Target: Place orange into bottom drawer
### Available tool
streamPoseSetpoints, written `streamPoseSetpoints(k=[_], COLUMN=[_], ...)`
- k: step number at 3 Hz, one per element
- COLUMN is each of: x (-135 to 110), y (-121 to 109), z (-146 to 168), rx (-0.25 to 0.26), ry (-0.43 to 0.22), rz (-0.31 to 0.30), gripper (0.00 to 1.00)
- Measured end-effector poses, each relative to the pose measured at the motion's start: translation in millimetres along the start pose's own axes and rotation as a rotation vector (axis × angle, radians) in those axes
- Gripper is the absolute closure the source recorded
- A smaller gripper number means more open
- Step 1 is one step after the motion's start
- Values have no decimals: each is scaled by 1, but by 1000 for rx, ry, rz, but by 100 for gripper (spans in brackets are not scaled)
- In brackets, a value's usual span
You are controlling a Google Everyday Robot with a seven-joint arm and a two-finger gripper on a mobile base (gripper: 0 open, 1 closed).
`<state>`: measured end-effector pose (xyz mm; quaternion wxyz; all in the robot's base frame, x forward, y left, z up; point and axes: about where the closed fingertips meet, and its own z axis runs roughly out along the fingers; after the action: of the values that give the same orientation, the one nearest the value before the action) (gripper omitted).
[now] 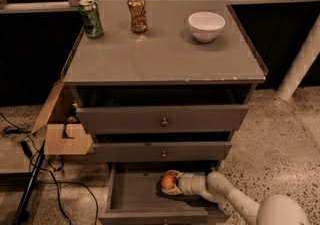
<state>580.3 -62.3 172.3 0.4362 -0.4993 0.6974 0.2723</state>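
Orange round fruit [167,180] is already inside the open grey wooden bottom drawer [131,195], clamped in the pale two-finger hand [171,184]; only release seems left.

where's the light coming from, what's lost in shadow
Camera view: overhead light puts a pale sheen on the grey cabinet top; the recess beneath it goes black; the open grey bottom drawer is dim, but the gripper inside it, closed on the round orange fruit, shows.
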Motion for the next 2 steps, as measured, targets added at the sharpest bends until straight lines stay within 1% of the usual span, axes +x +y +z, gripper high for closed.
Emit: streamPoseSetpoints(k=[1,2], x=[19,27], y=[0,3], z=[8,11], rx=[-22,-31], ry=[17,13], rz=[16,17], gripper=[100,100])
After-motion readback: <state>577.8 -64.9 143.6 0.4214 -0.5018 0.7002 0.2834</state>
